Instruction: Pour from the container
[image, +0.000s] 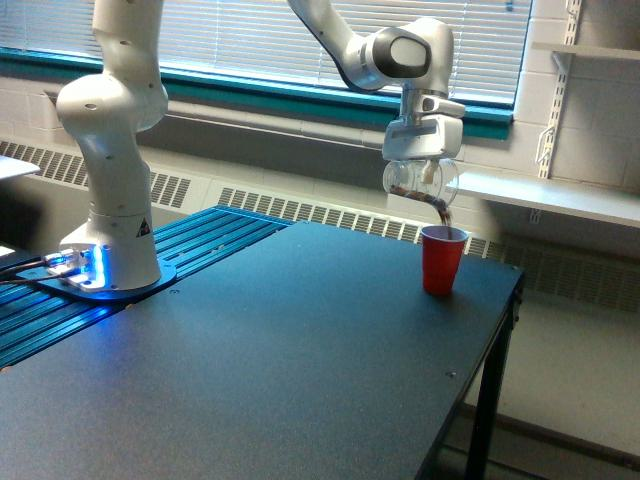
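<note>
Brown granules are on the way down right now, a thin dark stream dropping from the lip of the small clear see-through plastic cup (420, 185) toward the mouth of the opaque red plastic cup with the white rim (441, 260); the clear cup hangs in the air above the red one and slightly toward the exterior view's left of it, tipped well over, its lower lip just above the red rim without touching it; the white claw (424, 178) of the Panda arm is clenched around that clear cup, gripping it from the side, though the fingers themselves are too small to make out; the red cup stands upright near the far right corner of the dark desk (300, 350), not tilted, apart from everything else; so where are we in the pour, I'd call it mid-flow, well under way but not finished; a band of brown bits can be seen lying along the low side of the clear cup, so there is material left to go; how much has landed in the red cup I cannot tell, its wall is opaque and its inside is hidden from this angle; no spilled grains show on the desk around the red cup, as far as this view resolves; what remains, by my reading, is to empty the rest and bring the cup back upright.
</note>
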